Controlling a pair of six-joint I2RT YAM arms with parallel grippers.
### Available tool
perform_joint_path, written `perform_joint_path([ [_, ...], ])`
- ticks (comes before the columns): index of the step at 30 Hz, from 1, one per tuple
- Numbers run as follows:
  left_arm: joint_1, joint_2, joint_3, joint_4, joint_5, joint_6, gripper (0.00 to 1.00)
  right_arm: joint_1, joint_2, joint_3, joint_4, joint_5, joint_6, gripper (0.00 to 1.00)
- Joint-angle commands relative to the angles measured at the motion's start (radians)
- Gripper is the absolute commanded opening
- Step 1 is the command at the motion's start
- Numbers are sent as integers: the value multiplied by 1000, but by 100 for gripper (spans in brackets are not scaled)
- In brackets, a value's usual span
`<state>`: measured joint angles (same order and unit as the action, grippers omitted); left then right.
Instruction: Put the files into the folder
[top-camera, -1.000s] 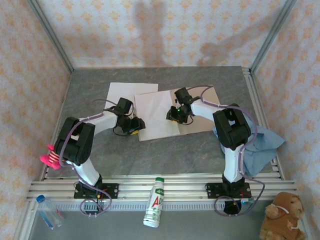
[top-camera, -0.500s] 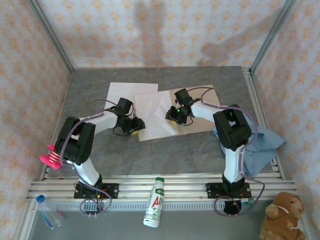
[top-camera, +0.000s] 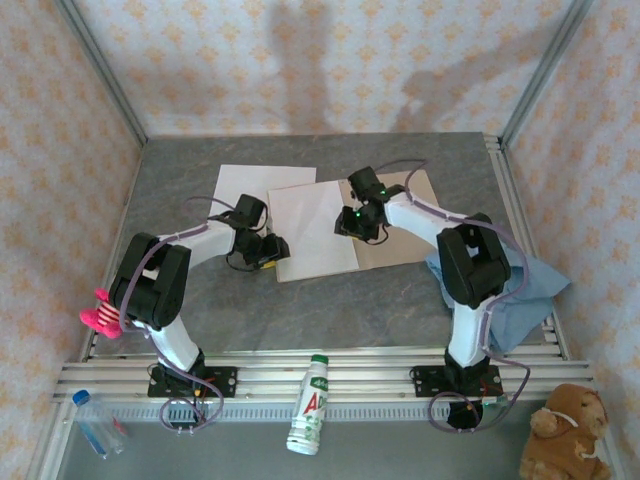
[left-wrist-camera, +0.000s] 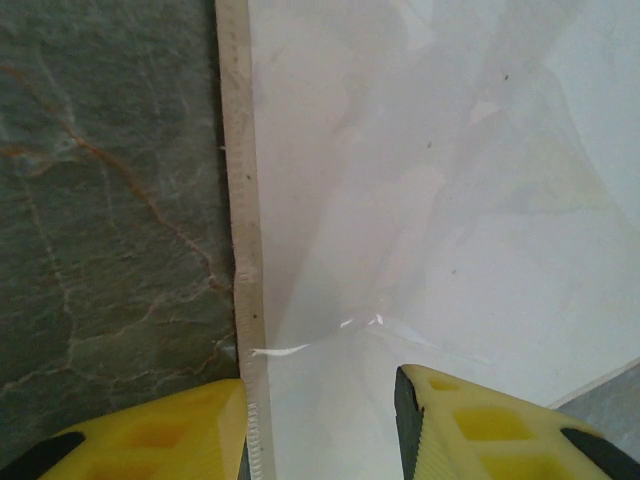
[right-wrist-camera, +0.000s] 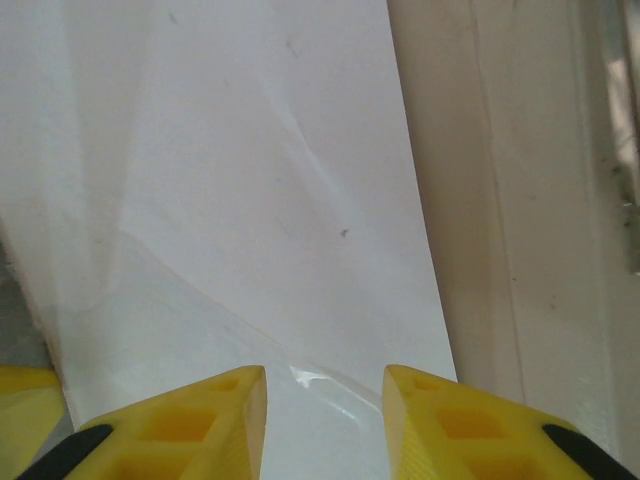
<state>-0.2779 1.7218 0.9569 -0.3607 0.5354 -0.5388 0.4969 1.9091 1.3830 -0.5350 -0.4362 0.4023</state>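
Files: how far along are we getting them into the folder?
Done: one sheet lies on the open folder. In hand: left gripper and right gripper sit low at that sheet's edges, jaws open. Left: the second sheet, on the table beyond the folder.

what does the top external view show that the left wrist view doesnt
Top external adds the layout: both arms, the right gripper, the folder with its brown half bare, the far sheet, the blue cloth and a bottle. Left wrist adds close detail: creases in the near sheet and the folder's pale edge strip beside it. Shared: the grey table, the near sheet, and the left gripper, jaws apart at that sheet's edge.
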Motion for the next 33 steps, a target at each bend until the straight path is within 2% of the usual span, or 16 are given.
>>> perform_joint_path([
  [1,1,-20,48,-82,-52,46,45,-3,-72,31,-72,56,-64,37],
  [9,76,-85,164,-190,-82,76,63,-120,-135,-82,-46,80,-95,38],
  [17,187,-25,306,-219,-176,78,78,-138,-99,-183,20,82,-89,37],
  [22,213,61,416,-246,-232,108,81,-135,-78,-233,67,47,-51,37],
  [33,199,114,489,-227,-158,72,79,-31,-58,-313,169,-30,69,35],
])
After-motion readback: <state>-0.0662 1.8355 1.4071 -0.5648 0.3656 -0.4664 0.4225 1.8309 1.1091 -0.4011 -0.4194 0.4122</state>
